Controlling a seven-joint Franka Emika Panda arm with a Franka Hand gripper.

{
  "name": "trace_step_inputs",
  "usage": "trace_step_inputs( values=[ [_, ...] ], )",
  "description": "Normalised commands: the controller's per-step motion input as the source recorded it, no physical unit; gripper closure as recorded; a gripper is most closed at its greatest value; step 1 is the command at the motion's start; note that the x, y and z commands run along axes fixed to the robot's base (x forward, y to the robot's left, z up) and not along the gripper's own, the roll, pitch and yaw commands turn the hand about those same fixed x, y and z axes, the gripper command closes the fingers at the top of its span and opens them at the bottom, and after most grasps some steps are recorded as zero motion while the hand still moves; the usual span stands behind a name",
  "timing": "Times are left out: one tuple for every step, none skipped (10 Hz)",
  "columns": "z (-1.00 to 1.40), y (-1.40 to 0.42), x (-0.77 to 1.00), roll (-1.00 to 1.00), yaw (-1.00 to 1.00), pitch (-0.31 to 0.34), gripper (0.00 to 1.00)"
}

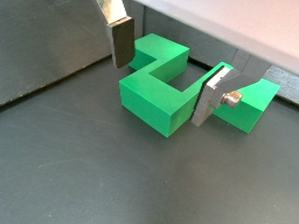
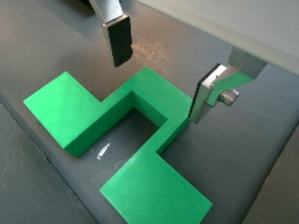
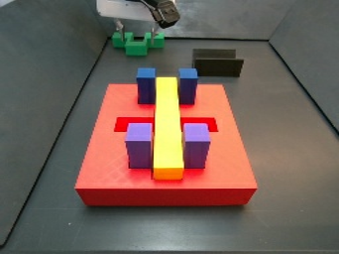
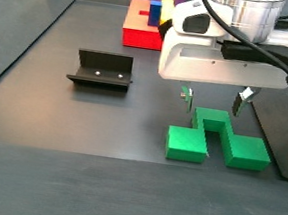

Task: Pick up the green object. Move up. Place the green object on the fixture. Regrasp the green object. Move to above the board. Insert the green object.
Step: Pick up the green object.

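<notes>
Gripper (image 4: 214, 100) poised wide over green object (image 4: 217, 136), gripping nothing.
In a side view: fixture (image 4: 100, 71) at 9 o'clock, well apart; fingers (image 1: 118, 42) straddling middle; board (image 4: 149, 19) at 11, bare floor between.

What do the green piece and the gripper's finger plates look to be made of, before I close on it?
The green object looks like matte plastic: uniform bright colour, crisp edges, no glare. The fingers look like brushed metal plates, silver with dark pads, probably rubber. The gripper hangs open just above the piece's middle, with the floor beneath looking like dull dark sheet.
</notes>
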Motion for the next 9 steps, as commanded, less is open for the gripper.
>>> trace_step_inputs(
  values=[
    [-0.12,0.05,0.0,0.0,0.0,-0.023,0.0],
    [-0.15,0.09,-0.04,-0.01,0.0,-0.034,0.0],
    [-0.18,0.08,-0.04,0.0,0.0,-0.039,0.0],
    [-0.17,0.07,-0.04,-0.01,0.0,-0.043,0.0],
    [-0.17,0.08,-0.04,-0.01,0.0,-0.046,0.0],
    [-0.18,0.07,-0.03,-0.01,0.0,-0.046,0.0],
    [-0.16,0.03,0.0,-0.02,0.0,-0.044,0.0],
    [-0.16,0.0,0.0,-0.02,0.0,-0.043,0.0],
    [-0.21,0.0,0.0,-0.02,0.0,-0.049,0.0]
  ],
)
